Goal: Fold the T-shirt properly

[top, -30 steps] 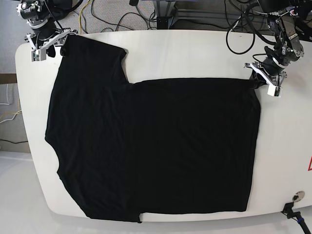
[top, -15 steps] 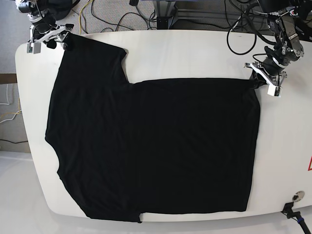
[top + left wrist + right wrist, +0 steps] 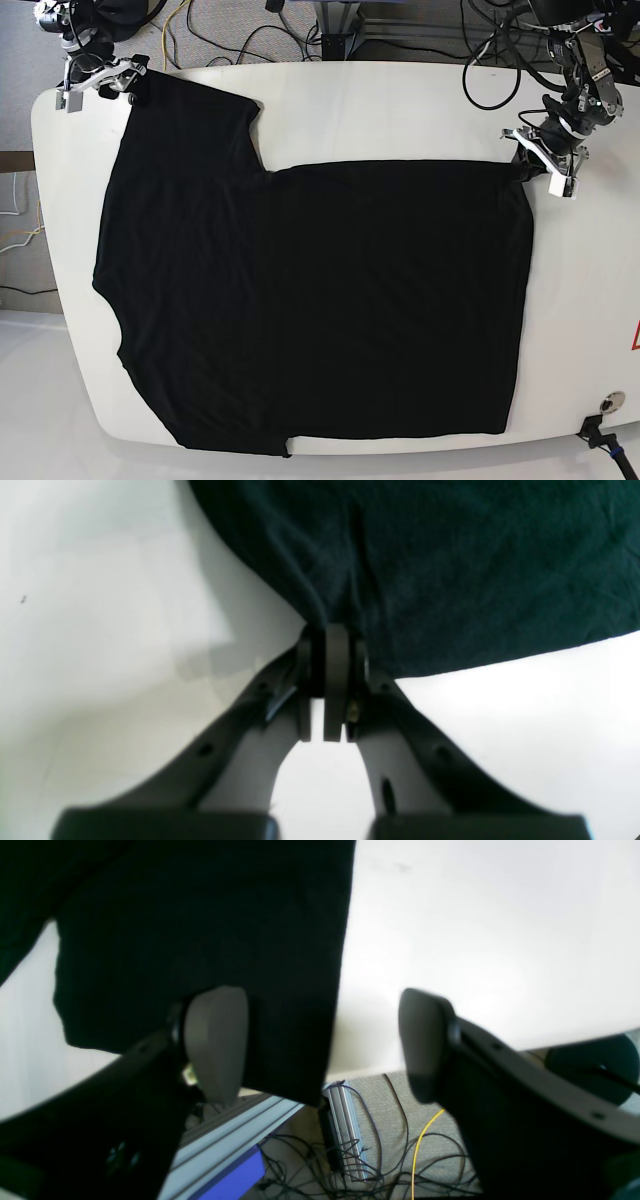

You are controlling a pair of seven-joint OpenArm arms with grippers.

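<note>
The black T-shirt lies flat across the white table, one sleeve reaching the far left corner. My left gripper is at the shirt's far right corner, shut on the fabric edge; the left wrist view shows the closed pads pinching the T-shirt. My right gripper is by the sleeve end at the table's far left edge. In the right wrist view that gripper is open, and the sleeve of the T-shirt lies loose under its left pad.
Cables cover the floor beyond the table's far edge, with a metal frame rail under it. A small round fitting and a red-marked sticker sit near the table's right edge.
My right gripper has opened wide, shifting slightly toward the far edge. The left gripper and the shirt have not moved.
</note>
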